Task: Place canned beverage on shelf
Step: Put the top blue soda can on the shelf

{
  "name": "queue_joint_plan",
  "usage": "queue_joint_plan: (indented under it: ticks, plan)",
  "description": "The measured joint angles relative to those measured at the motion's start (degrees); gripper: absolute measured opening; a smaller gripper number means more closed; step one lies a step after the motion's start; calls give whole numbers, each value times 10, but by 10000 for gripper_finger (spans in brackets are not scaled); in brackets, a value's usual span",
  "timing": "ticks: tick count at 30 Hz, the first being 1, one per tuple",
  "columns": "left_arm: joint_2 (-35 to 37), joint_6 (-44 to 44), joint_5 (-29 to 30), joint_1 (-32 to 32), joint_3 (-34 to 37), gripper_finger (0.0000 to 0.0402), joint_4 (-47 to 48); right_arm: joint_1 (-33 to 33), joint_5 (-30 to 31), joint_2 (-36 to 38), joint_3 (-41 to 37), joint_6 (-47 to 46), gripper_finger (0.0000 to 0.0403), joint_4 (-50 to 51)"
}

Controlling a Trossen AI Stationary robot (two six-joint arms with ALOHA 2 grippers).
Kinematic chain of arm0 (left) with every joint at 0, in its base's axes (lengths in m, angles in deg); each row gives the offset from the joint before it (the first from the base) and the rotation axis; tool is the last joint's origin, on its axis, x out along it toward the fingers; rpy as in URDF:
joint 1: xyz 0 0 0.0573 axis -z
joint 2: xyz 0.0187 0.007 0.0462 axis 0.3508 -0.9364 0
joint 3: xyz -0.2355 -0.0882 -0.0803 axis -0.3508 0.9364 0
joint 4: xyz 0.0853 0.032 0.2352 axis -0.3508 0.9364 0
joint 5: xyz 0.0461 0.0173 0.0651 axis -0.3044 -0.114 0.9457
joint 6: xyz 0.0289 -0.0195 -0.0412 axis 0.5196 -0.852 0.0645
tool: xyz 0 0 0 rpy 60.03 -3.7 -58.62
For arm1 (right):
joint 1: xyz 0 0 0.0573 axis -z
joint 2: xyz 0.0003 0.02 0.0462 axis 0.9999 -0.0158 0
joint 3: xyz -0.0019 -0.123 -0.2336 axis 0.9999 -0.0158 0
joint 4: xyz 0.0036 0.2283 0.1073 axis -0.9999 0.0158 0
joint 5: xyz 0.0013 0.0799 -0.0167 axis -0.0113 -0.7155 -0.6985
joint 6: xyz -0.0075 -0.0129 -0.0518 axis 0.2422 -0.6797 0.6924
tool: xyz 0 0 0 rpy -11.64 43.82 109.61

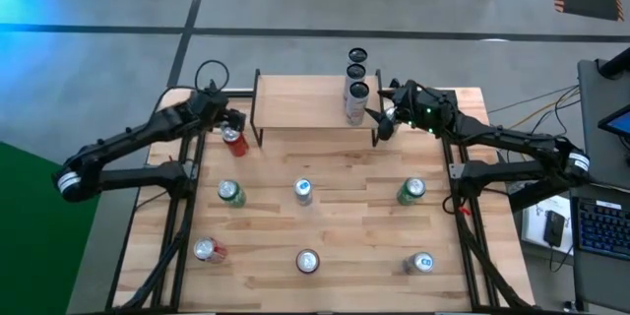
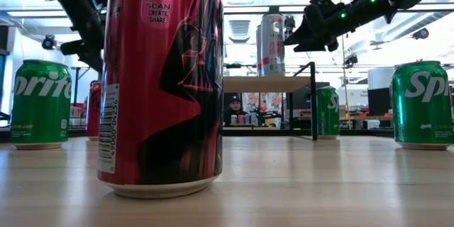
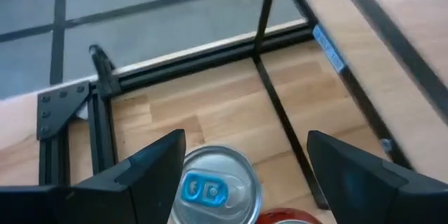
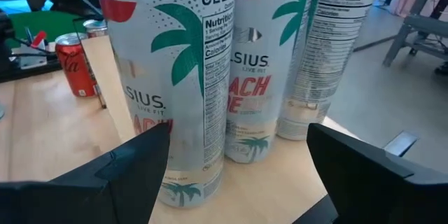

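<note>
Left end effector (image 1: 228, 121) is hovering in the high view over a red can (image 1: 234, 141) at the shelf's (image 1: 305, 101) left end, can upright just toward the table's (image 1: 345, 207) front from the fingers. Right end effector (image 1: 384, 116) is sitting at the shelf's right end, right beside three tall white cans (image 1: 355, 89) lined up on the shelf top. Six more cans are standing in two rows on the table, well apart from both arms.

Low view: red can (image 2: 94, 108) is peeking out behind a big near can (image 2: 162, 78); shelf (image 2: 266, 84) is showing one tall can (image 2: 273, 45) on top, right end effector (image 2: 312, 35) hanging beside it.

Left wrist view: left end effector (image 3: 241, 161) is spread wide, a silver can top (image 3: 213, 187) directly between and below the fingers, axis vertical; a red rim (image 3: 283, 217) is touching it.

Right wrist view: right end effector (image 4: 234, 161) is spread wide, holding nothing, facing the tall cans (image 4: 245, 70).

Judgement: left arm is nearer the next can; a straight descent looks called for.
</note>
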Motion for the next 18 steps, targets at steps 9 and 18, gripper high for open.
queue_joint_plan:
  ticks: [9, 18]
  plan:
    - [2, -38, 24, 0, 49, 284, -12, 1, 0, -1, -1, -1, 327, 1]
    - [3, -44, 17, 0, 45, 267, -19, 1, -1, -1, -1, 4, 327, -4]
